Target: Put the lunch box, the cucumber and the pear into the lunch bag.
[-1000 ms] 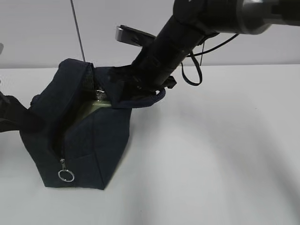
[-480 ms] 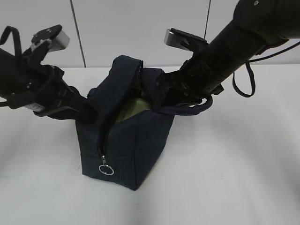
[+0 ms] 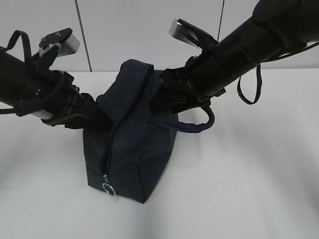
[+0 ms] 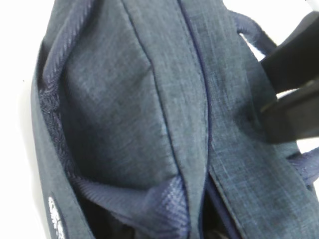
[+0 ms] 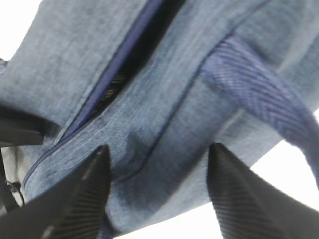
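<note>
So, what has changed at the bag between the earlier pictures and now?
The two arms have pressed the lunch bag nearly shut: the pale green lid seen through the opening before is now hidden. The zipper ring hangs lower, near the table. The left gripper pushes from the left; the right gripper pushes from the right. The bag stays upright.

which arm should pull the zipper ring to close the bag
Left, probably. The zipper ring hangs at the lunch bag's near end, nearer the left gripper; the right gripper, open, presses the far side.
</note>
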Controlling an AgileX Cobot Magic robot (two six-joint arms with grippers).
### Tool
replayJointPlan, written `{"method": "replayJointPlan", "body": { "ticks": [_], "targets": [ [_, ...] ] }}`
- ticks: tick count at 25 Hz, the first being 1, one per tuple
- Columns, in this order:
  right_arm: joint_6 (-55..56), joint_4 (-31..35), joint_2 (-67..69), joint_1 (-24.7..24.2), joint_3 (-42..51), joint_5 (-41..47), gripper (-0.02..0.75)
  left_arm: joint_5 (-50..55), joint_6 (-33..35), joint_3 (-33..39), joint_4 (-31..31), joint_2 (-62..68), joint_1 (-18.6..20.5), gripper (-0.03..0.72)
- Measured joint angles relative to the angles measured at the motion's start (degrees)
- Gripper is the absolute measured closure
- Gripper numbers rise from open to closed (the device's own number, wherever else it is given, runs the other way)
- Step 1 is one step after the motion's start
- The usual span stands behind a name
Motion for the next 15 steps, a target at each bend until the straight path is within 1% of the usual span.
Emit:
{"method": "replayJointPlan", "body": {
  "ticks": [3,9,12,15],
  "targets": [
    [-0.8,0.0,-0.3,0.0,-0.3,1.3,0.213,0.0,-0.1,0.0,0.0,-1.4,0.0,0.383],
    [-0.9,-0.4,-5.0,0.0,-0.3,2.0,0.202,0.3,-1.0,0.0,1.3,-6.0,0.0,0.379],
    [-1.2,-0.6,-9.1,0.1,0.9,2.2,0.206,0.4,-2.2,0.0,3.1,-8.4,0.0,0.394],
    [-3.1,-0.6,-14.3,1.4,5.3,1.0,0.239,0.4,-4.5,0.0,6.3,-10.6,0.0,0.418]
  ]
}}
